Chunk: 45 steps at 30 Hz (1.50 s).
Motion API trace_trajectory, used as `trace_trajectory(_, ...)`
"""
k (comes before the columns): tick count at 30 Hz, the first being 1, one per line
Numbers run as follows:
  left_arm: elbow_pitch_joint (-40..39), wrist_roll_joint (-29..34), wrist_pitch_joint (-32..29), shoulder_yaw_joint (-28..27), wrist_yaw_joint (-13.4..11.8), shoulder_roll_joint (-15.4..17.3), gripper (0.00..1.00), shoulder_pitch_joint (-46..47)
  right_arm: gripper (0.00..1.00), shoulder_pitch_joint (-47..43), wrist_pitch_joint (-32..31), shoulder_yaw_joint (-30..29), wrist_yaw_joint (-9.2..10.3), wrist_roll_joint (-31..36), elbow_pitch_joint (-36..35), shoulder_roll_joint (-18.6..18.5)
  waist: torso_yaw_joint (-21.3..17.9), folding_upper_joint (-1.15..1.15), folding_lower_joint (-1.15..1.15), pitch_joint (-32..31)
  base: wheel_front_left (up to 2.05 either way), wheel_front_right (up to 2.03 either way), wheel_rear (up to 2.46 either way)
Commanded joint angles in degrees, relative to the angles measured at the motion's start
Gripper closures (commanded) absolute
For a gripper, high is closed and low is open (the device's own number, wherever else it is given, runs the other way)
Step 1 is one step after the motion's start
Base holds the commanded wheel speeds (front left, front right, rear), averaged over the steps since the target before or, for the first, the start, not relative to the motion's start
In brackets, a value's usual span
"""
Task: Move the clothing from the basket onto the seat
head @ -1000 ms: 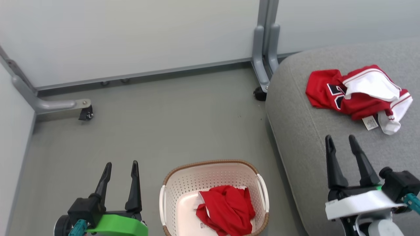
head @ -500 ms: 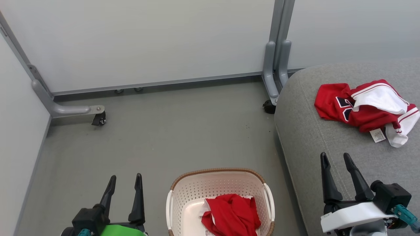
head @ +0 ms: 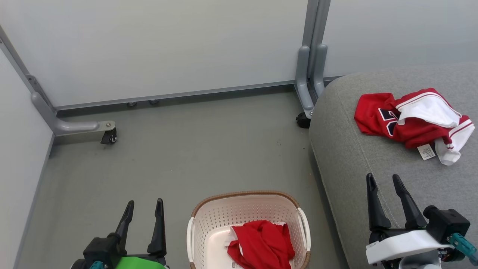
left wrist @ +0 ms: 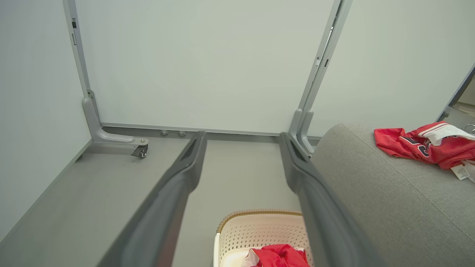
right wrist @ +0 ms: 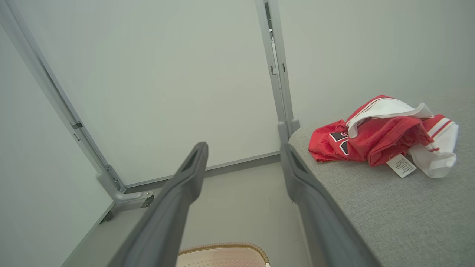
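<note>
The cream basket (head: 224, 220) with a brown rim stands on the floor between my two grippers. A crumpled red piece of clothing (head: 261, 244) lies inside it, also seen in the left wrist view (left wrist: 278, 257). The grey seat (head: 354, 157) fills the right side. On it lies a red jersey (head: 410, 119) with white trim, lettering and a tag. My left gripper (head: 145, 201) hangs open to the left of the basket, holding nothing. Over the seat's front part my right gripper (head: 382, 175) is open and empty, short of the jersey (right wrist: 371, 137).
Grey partition walls close off the back and left. A partition foot with a castor (head: 109, 136) stands at the left, and a grey post (head: 312, 67) with a castor stands against the seat's far corner. Bare grey floor (head: 194, 149) lies beyond the basket.
The whole head picture has shifted, so the camera moved. Both grippers stay open; the clothing, basket and seat lie as before.
</note>
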<state>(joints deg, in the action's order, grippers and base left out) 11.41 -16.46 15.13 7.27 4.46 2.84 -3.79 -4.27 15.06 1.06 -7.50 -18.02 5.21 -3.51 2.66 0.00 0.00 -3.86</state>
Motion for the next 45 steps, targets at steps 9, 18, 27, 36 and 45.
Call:
trace_trajectory(9, 0.89, 0.2, 0.02, -0.34, 0.37, 0.1, 0.0, 0.22, 0.0, 1.4, 0.18, 0.76, 0.02, 0.17, -1.0, -0.27, -1.16, 0.0, 0.0, 1.51, 0.0, 0.0, 0.0)
trace_trajectory(18, 3.85, -0.19, 0.03, 1.68, 0.98, 0.09, 0.0, 3.85, 0.0, 3.83, 0.18, 1.1, 0.02, 1.19, -2.56, -1.21, -3.82, 0.0, 0.0, 8.58, 0.0, 0.0, 0.0)
trace_trajectory(27, 6.98, 3.01, 0.02, 3.2, 2.12, 0.13, 0.0, 13.83, 0.0, 11.73, 0.18, 0.31, 0.02, 3.09, -7.02, -2.38, -8.65, 0.0, 0.0, 24.68, 0.0, 0.0, 0.0)
trace_trajectory(36, 15.92, 8.11, 0.02, 5.25, 3.0, 0.47, 0.0, 27.49, 0.0, 17.93, 0.18, -1.0, 0.02, 4.24, -13.05, -2.69, -11.99, 0.0, 0.0, 38.93, 0.0, 0.0, 0.0)
trace_trajectory(45, 34.98, 6.08, 0.03, 16.46, 3.1, 3.55, 0.0, 41.1, 0.0, 21.69, 0.17, 0.55, 0.03, 4.77, -17.77, -1.98, -14.42, 0.0, 0.0, 49.02, 0.0, 0.0, 0.0)
